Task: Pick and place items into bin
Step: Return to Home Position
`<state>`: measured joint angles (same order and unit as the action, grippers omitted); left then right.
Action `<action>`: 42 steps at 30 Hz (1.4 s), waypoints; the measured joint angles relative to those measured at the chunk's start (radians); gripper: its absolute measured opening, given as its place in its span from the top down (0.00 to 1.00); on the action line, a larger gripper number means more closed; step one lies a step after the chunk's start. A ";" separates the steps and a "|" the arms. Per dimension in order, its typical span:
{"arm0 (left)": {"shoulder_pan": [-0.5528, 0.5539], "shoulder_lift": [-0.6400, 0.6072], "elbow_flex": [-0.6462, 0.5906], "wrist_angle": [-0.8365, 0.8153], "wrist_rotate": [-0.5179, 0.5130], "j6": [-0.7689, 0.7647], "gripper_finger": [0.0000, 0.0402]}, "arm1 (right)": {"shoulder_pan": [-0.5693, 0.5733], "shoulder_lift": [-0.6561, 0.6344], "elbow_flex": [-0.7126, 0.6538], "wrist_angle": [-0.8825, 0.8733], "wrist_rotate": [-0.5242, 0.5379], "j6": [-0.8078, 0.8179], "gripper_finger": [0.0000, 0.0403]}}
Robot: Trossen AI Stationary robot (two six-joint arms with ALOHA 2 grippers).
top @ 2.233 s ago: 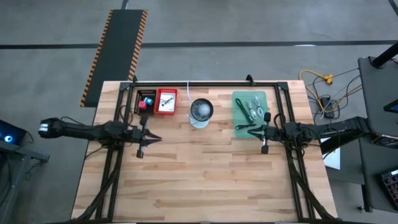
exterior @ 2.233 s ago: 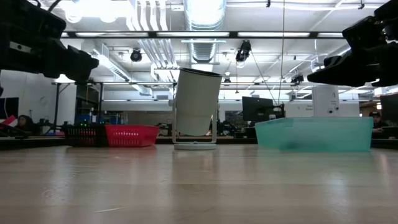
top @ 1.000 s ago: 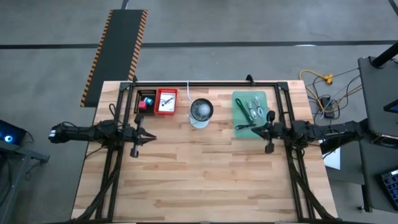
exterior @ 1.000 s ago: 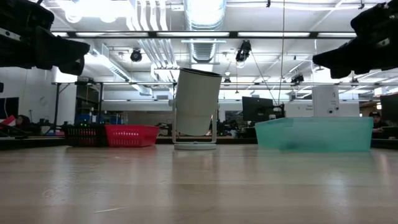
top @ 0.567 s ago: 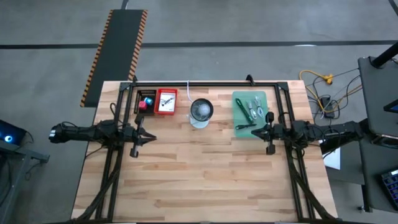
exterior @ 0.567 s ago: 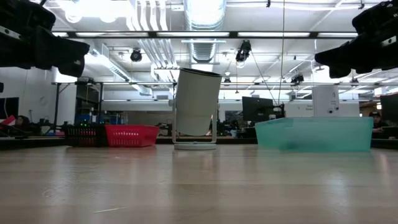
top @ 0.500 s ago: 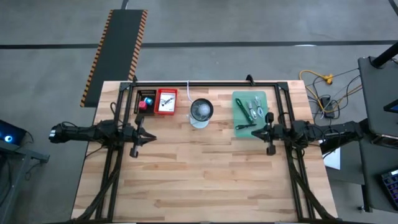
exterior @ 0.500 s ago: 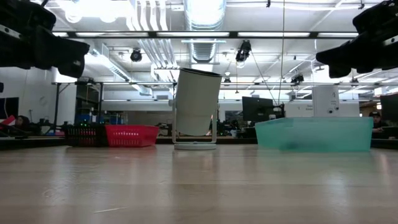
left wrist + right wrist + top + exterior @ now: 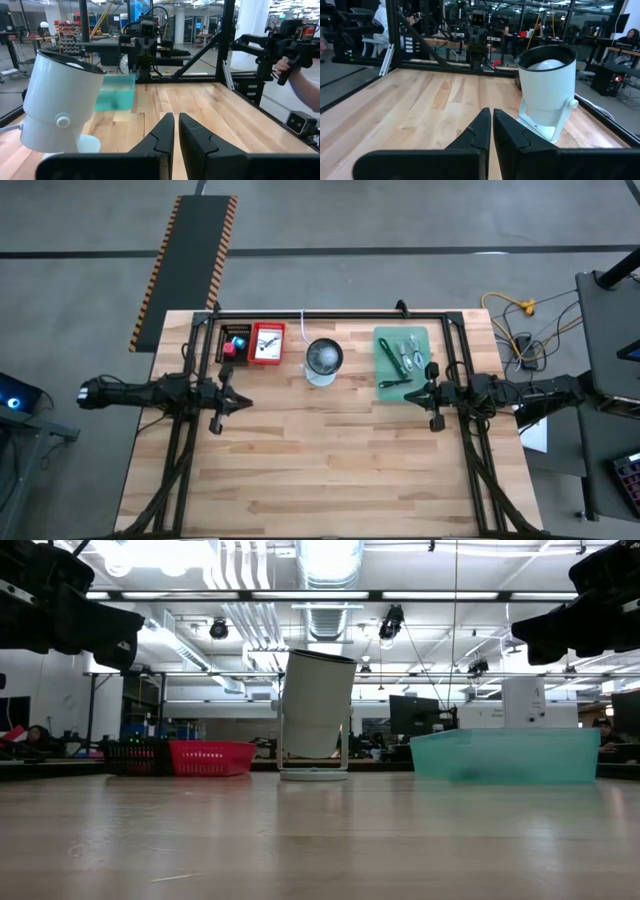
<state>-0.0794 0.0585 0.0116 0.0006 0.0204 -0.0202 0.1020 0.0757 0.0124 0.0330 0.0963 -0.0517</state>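
A green bin (image 9: pixel 402 357) at the back right holds a green strip (image 9: pixel 387 355), silvery metal pieces (image 9: pixel 411 350) and a dark stick (image 9: pixel 393 383). A red bin (image 9: pixel 266 342) holds a white card; the black bin (image 9: pixel 234 342) beside it holds a small red piece (image 9: pixel 230 350). My left gripper (image 9: pixel 243 402) hovers shut and empty at the table's left, in front of those two bins; it also shows in its wrist view (image 9: pixel 176 132). My right gripper (image 9: pixel 404 393) hovers shut and empty just in front of the green bin; it also shows in its wrist view (image 9: pixel 491 125).
A round white vessel on a stand (image 9: pixel 323 360) is between the red and green bins at the back middle. A black frame (image 9: pixel 330 314) runs along the far edge and down both sides. A person's hand (image 9: pixel 295 75) shows beyond the table. Bare wood (image 9: pixel 330 460) fills the near half.
My right gripper has drawn back slightly toward the table's right edge. Both grippers stay shut and empty. Nothing in the bins has moved.
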 joint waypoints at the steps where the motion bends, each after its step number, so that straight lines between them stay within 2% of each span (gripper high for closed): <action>1: 0.000 0.005 -0.001 0.009 0.001 0.000 0.97 | 0.000 0.000 0.000 0.000 0.000 0.000 0.98; 7: 0.001 0.028 -0.002 0.063 0.007 0.000 0.97 | 0.000 0.000 0.000 0.000 0.000 0.000 0.98; 42: 0.001 0.039 -0.002 0.070 0.000 0.001 0.97 | 0.000 0.000 0.000 0.000 0.001 0.000 0.98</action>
<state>-0.0788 0.0974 0.0093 0.0707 0.0208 -0.0193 0.1024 0.0757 0.0124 0.0330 0.0971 -0.0521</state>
